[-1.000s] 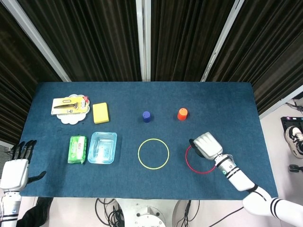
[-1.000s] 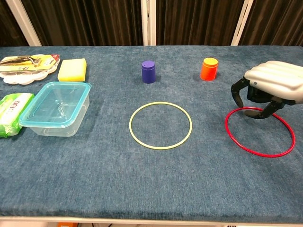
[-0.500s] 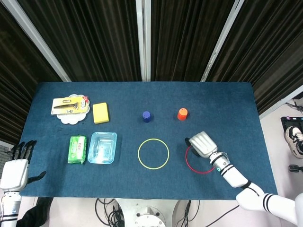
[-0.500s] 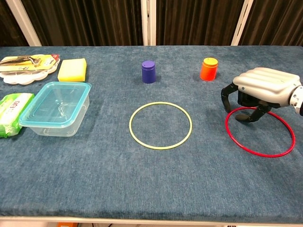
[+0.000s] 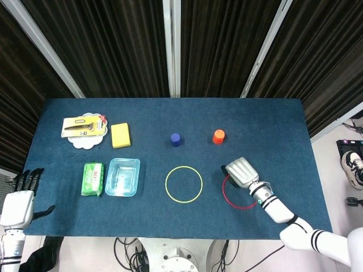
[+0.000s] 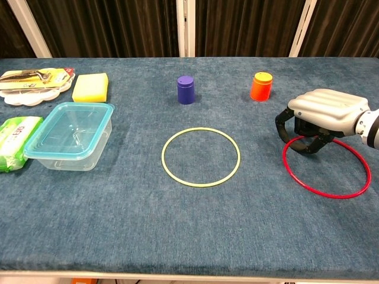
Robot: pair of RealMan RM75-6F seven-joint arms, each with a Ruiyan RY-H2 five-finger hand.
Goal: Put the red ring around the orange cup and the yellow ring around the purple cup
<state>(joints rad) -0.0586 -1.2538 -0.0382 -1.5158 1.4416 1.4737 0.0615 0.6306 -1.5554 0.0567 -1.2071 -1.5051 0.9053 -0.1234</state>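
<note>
step in hand looks like picking up the red ring point(image 6: 324, 167) with the right hand point(image 6: 320, 115), first half of the task. to do it well: the ring is thin and lies flat on the table point(image 6: 118, 225) cloth, so the fingertips need to get under or pinch the far-left arc of it, thumb inside and fingers outside or the reverse, without pushing it flat and sliding it. then lift level, carry toward the far edge and drop it centred over the orange cup point(image 6: 260, 86) so the cup isn't knocked.

right hand: palm down over the far-left arc of the red ring, fingers point(image 6: 283, 122) curled down, dark tips at or just on the ring. cannot tell if the ring is actually pinched; it still looks flat on the cloth. half curled, not spread wide.

left hand point(image 5: 18, 203): off the near-left corner of the table, fingers apart, holding nothing.

task things: red ring near the right edge, toward the near side; orange cup beyond it, right of centre. yellow ring point(image 6: 201, 157) flat mid-table, purple cup point(image 6: 186, 89) just beyond it toward the far edge. neither ring is around a cup yet.
</note>
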